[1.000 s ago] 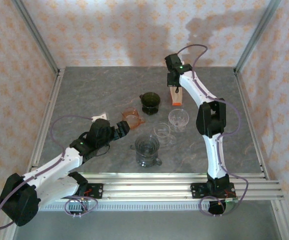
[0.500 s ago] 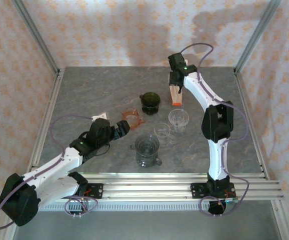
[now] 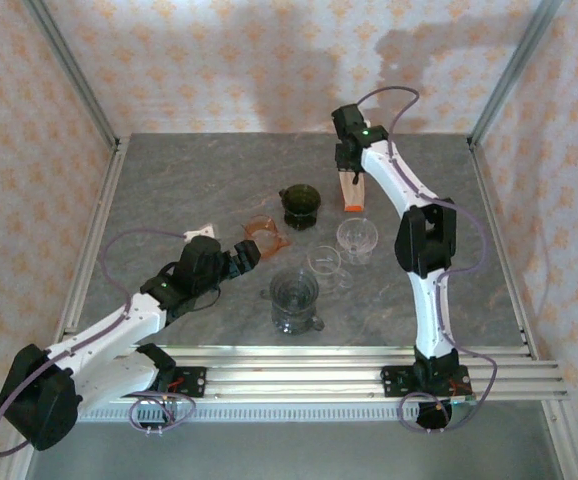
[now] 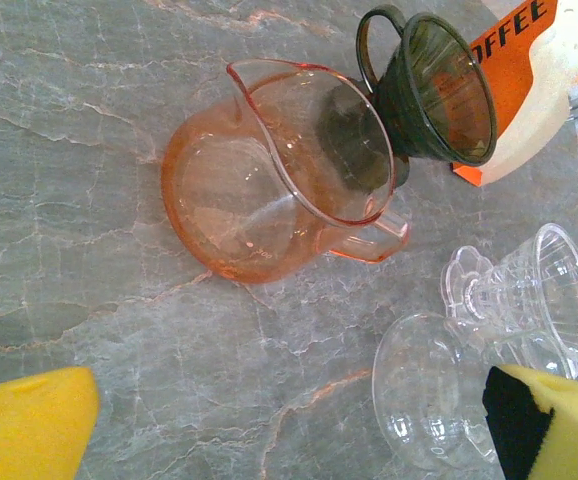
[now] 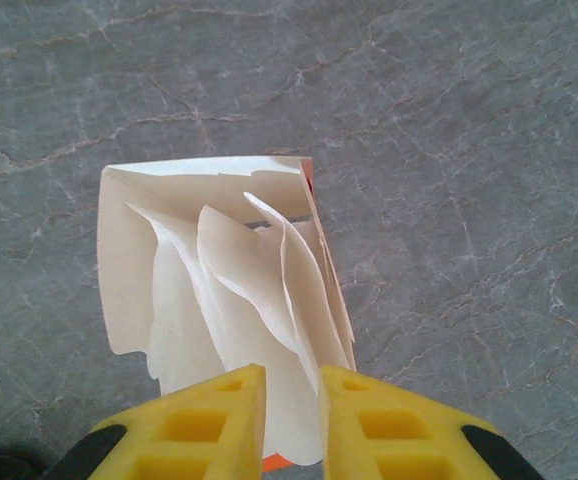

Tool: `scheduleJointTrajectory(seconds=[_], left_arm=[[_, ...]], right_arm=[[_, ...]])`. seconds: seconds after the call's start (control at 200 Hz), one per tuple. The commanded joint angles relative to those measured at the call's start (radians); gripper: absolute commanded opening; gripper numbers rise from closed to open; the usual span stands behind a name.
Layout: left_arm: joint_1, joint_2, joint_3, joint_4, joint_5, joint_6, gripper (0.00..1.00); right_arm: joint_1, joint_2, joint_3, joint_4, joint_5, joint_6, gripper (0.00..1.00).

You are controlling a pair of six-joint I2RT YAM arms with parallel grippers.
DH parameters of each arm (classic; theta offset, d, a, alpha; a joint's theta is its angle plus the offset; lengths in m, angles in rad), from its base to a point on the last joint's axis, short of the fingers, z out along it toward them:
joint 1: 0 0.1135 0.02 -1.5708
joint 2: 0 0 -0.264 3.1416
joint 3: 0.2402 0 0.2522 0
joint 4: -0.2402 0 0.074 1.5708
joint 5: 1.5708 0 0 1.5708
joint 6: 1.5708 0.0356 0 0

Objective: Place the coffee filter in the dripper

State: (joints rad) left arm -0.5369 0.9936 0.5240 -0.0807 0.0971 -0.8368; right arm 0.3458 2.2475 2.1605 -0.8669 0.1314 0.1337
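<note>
Nearest the bases, the left gripper [image 3: 241, 256] hangs low over the table [image 3: 169, 190] with its pads wide apart and empty, just beside the orange jug [image 4: 269, 180]. A glass pot [image 3: 294, 295] and two clear glass funnels [image 3: 324, 265] stand to its right. Just past the jug sits the dark dripper [image 4: 439, 90], upright with its mouth up. At the far side, the right gripper [image 5: 291, 405] is narrowed to a slit on the top edge of a coffee filter [image 5: 219, 290] standing in its packet [image 3: 352, 192].

The step in hand looks like the pick. The next move calls for a straight upward pull, so that one sheet comes free alone, then a carry over to the dripper.

The filter stands on edge, loose edge up toward the fingers, with its long axis seemingly near upright.
</note>
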Motion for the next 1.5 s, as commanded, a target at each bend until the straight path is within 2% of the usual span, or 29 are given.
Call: scheduleJointTrajectory(seconds=[0.0,1.161,1.491], left_arm=[[-0.009,0.008,0.029,0.021,0.001,0.01,1.0],[-0.008,0.036,0.028,0.038,0.004,0.008,0.99],[-0.009,0.043,0.028,0.044,0.009,0.007,0.99]], right_arm=[[-0.005,0.021,0.053,-0.039,0.031,-0.002,0.21],[-0.01,0.083,0.106,-0.052,0.066,-0.008,0.19],[-0.011,0.089,0.11,-0.053,0.062,-0.008,0.13]])
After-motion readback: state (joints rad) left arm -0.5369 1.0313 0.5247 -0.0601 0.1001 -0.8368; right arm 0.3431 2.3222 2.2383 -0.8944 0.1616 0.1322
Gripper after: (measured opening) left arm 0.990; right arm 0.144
